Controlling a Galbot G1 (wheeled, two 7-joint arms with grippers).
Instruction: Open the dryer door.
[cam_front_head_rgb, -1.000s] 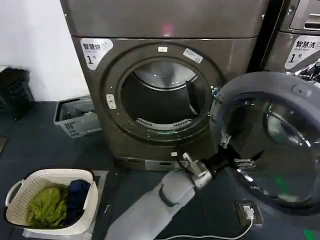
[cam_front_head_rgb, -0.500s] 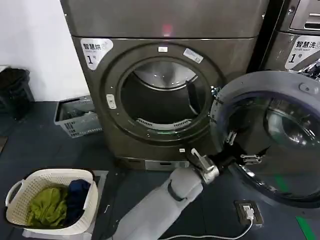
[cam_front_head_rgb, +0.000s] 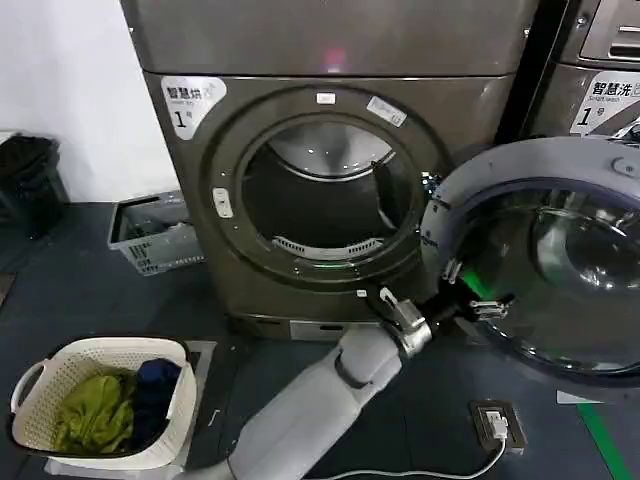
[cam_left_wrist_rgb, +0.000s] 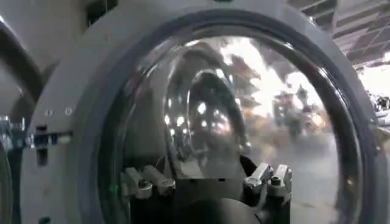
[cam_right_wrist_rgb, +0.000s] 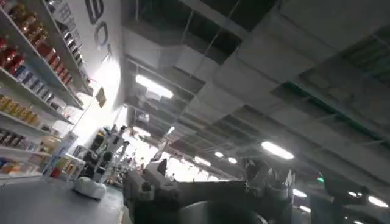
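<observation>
Dryer door (cam_front_head_rgb: 540, 260) swung wide open; left gripper (cam_front_head_rgb: 470, 303) at its inner rim, arm outstretched, fingers (cam_left_wrist_rgb: 149, 180) spread.

head: looks down at dryer door (cam_front_head_rgb: 540, 255) | left wrist: close on door | right wrist: faces ceiling

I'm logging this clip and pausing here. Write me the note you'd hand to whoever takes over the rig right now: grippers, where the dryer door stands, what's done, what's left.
Left gripper: open, reaching to the inner face of the dryer door, fingers spread at the lower edge of the glass; not clamped on anything that I can see.
Right gripper: open, empty, pointing up toward the ceiling, away from the work.
Door: swung out to the right on its hinge, drum opening fully exposed.
Laundry basket with clothes sits on the floor at the left, untouched.
Done: door unlatched and swung wide.
Left: to pull the left arm clear of the door, then probably to move the clothes from the basket into the dryer.
</observation>
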